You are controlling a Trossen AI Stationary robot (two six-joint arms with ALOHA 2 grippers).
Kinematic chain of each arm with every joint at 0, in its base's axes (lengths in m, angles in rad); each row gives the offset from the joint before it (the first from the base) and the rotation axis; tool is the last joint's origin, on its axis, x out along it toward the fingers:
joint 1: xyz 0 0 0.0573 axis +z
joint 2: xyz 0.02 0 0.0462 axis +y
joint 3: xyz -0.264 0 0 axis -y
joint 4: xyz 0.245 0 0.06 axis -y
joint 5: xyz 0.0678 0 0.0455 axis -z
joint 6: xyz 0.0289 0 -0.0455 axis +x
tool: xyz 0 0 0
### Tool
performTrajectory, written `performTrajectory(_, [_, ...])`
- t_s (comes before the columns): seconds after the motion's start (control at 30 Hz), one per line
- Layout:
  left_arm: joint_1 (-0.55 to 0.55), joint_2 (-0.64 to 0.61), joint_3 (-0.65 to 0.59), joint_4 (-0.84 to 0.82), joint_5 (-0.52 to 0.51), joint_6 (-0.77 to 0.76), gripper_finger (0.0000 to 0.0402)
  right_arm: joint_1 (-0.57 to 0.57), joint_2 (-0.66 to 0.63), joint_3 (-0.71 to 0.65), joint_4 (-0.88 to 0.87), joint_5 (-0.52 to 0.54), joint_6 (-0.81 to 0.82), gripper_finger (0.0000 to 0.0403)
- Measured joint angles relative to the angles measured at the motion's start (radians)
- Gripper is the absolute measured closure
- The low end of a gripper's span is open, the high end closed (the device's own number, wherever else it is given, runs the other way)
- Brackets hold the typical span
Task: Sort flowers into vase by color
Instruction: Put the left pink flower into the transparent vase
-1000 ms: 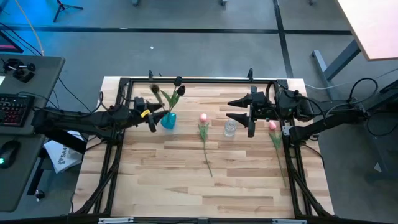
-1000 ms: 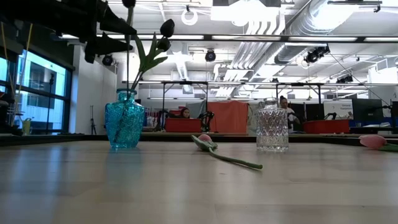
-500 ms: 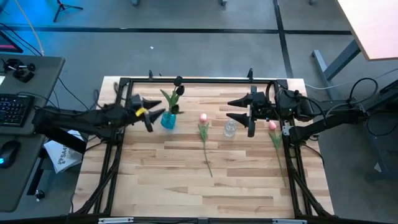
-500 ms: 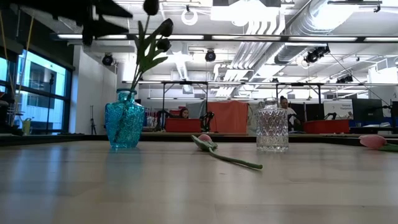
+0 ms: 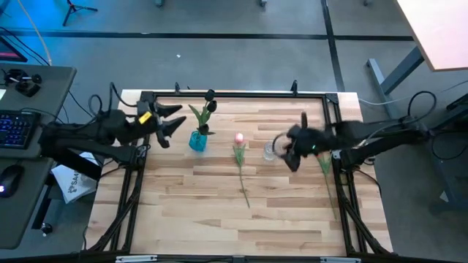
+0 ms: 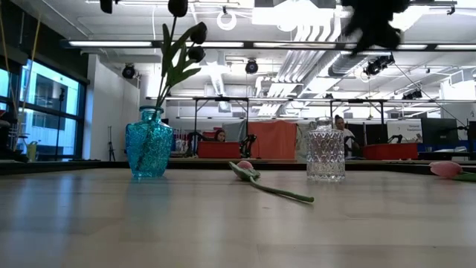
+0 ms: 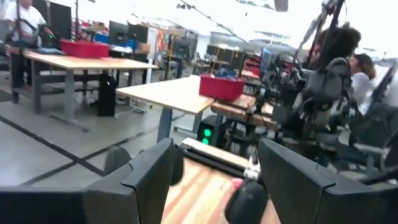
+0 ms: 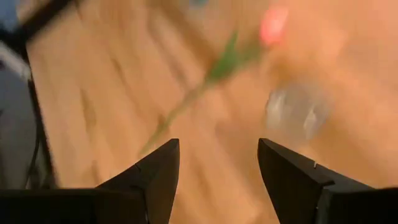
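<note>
On the wooden table [image 5: 219, 212] a blue glass vase [image 5: 197, 141] stands toward the left rear and holds three dark-headed tulips [image 6: 195, 34], whose stems and green leaves rise upright out of its neck. A clear cut-glass vase [image 6: 326, 153] stands to the right of it, well apart, and holds no flower. Between the two vases one pink tulip [image 5: 238, 139] lies flat on the wood, its head toward the rear and its stem trailing toward the front edge. The second pink tulip [image 6: 446, 169] lies on the table's right side, beside the right arm. The left gripper [image 5: 167, 121] hovers just left of the blue vase, its fingers spread wide and holding nothing. The right gripper [image 5: 287, 151] hangs over the clear vase, blurred in the high view; its wrist view shows its fingers [image 8: 155, 177] wide apart and empty, above the pink tulip between the vases.
</note>
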Motion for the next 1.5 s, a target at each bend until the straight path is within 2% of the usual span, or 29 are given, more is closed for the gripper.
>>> performTrajectory(0.13, [-0.026,0.027,-0.002,0.026,0.002,-0.027,0.0179,0.068,0.001,-0.144,0.047,-0.143,0.178,0.0192])
performTrajectory(0.3, [-0.069,0.037,-0.002,0.147,0.001,0.005,0.0179,0.146,0.028,-0.319,0.411,-0.212,0.43,0.0192])
performTrajectory(0.4, [-0.087,0.035,-0.001,0.219,0.001,0.043,0.0179,0.156,0.113,-0.344,0.607,-0.224,0.466,0.0196])
performTrajectory(0.5, [-0.095,0.026,-0.001,0.238,-0.021,0.077,0.0179,0.153,0.23,-0.277,0.643,-0.224,0.416,0.0203])
performTrajectory(0.6, [-0.095,0.015,-0.001,0.235,-0.067,0.106,0.0179,0.147,0.353,-0.16,0.591,-0.207,0.336,0.021])
performTrajectory(0.67, [-0.095,0.009,-0.001,0.232,-0.081,0.128,0.0179,0.142,0.439,-0.08,0.512,-0.151,0.328,0.0214])
performTrajectory(0.87, [-0.095,0.01,-0.001,0.228,-0.081,0.199,0.0179,0.112,0.672,0.131,0.352,0.015,0.492,0.022])
performTrajectory(1.1, [-0.095,0.009,-0.001,0.228,-0.08,0.197,0.0179,0.061,0.882,0.344,0.271,0.048,0.517,0.022])
performTrajectory(1.5, [-0.095,0.01,-0.001,0.227,-0.078,0.195,0.0179,-0.01,1.139,0.684,-0.121,0.147,0.483,0.022])
